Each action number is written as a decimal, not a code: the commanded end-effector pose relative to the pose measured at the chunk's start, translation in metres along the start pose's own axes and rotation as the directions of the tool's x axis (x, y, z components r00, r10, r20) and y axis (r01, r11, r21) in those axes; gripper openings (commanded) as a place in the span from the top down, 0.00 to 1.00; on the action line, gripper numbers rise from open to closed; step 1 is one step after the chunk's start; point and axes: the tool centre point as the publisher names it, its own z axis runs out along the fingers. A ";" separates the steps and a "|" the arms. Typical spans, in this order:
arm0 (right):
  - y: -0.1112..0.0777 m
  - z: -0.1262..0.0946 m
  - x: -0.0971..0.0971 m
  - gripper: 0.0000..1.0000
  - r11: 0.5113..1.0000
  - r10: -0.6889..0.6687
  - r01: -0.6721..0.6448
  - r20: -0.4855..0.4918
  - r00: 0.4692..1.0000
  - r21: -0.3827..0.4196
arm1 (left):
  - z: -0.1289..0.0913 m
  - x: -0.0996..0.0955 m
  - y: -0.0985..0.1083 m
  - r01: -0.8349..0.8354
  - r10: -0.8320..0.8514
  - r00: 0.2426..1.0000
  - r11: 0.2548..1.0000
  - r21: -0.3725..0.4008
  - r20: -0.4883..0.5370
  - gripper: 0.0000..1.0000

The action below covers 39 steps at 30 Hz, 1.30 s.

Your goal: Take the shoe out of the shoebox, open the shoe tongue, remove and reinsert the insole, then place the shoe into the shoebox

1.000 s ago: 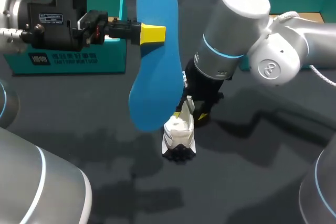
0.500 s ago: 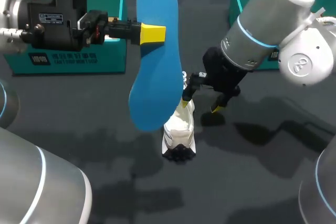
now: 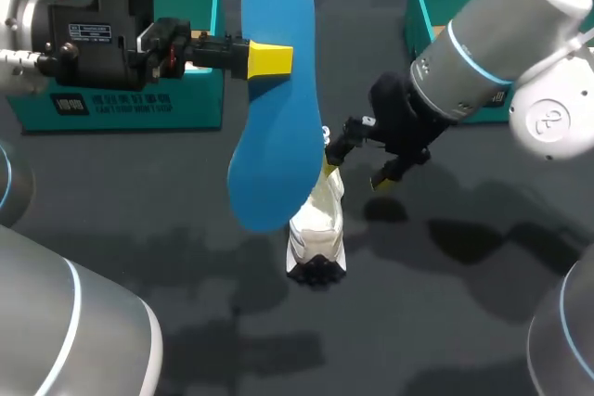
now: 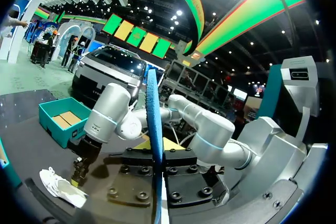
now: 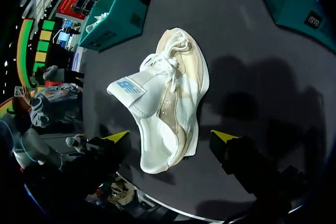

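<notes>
Insole (image 3: 274, 99) removal looks done, the blue piece pinched upright in the left fingers (image 3: 271, 59), while the white sneaker (image 3: 317, 229) lies on the dark surface (image 3: 186, 183) under the wide-spread right fingers (image 3: 380, 180), leaving reinsertion and boxing.

White shoe (image 5: 168, 103) of woven cloth with smoother cream panels, on a dark matt table (image 3: 445, 322). Above the shoe, a smooth, matt blue foam-like insole (image 3: 274, 99). Behind the shoe, a matt teal card shoebox (image 3: 200, 90). Right arm's shell (image 3: 506, 25) is glossy silver-grey.
</notes>
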 end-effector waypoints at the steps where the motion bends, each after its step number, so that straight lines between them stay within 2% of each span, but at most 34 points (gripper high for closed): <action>1: -0.016 -0.025 -0.013 0.00 0.997 -0.036 0.024 -0.171 0.985 -0.070 | 0.002 -0.002 -0.001 0.000 0.000 1.000 1.000 -0.002 -0.002 1.00; 3: -0.017 -0.030 -0.013 0.00 0.993 -0.111 0.095 -0.270 0.956 -0.074 | 0.002 -0.002 -0.001 0.000 0.000 1.000 1.000 -0.002 -0.002 1.00; 4: -0.016 -0.030 -0.012 0.00 0.988 -0.149 0.135 -0.289 0.946 -0.068 | 0.002 -0.002 -0.001 0.000 0.000 1.000 1.000 -0.002 -0.002 1.00; 16: -0.013 -0.033 -0.014 0.00 0.990 -0.140 0.130 -0.309 0.941 -0.052 | 0.002 -0.002 -0.001 0.000 0.000 1.000 1.000 -0.002 -0.002 1.00; 19: -0.005 -0.041 -0.016 0.00 0.994 -0.111 0.110 -0.341 0.934 -0.021 | 0.004 -0.003 -0.004 -0.113 0.113 0.994 0.993 0.018 0.000 1.00; 26: 0.002 -0.061 -0.016 0.00 0.994 -0.107 0.111 -0.403 0.909 -0.013 | 0.006 -0.016 -0.013 -0.321 0.322 0.947 0.944 0.072 -0.007 1.00; 29: 0.002 -0.068 -0.015 0.00 0.991 -0.127 0.132 -0.446 0.886 -0.018 | 0.005 -0.025 -0.015 -0.476 0.480 0.877 0.873 0.103 -0.017 1.00; 30: 0.002 -0.069 -0.015 0.00 0.990 -0.133 0.138 -0.465 0.875 -0.022 | 0.005 -0.029 -0.013 -0.561 0.565 0.825 0.822 0.101 -0.009 1.00; 31: 0.002 -0.071 -0.015 0.00 0.991 -0.126 0.133 -0.470 0.874 -0.019 | 0.006 -0.034 -0.011 -0.624 0.624 0.781 0.779 0.060 0.019 1.00; 39: 0.002 -0.071 -0.015 0.00 0.991 -0.126 0.133 -0.470 0.874 -0.019 | 0.006 -0.034 -0.011 -0.624 0.624 0.781 0.779 0.060 0.019 1.00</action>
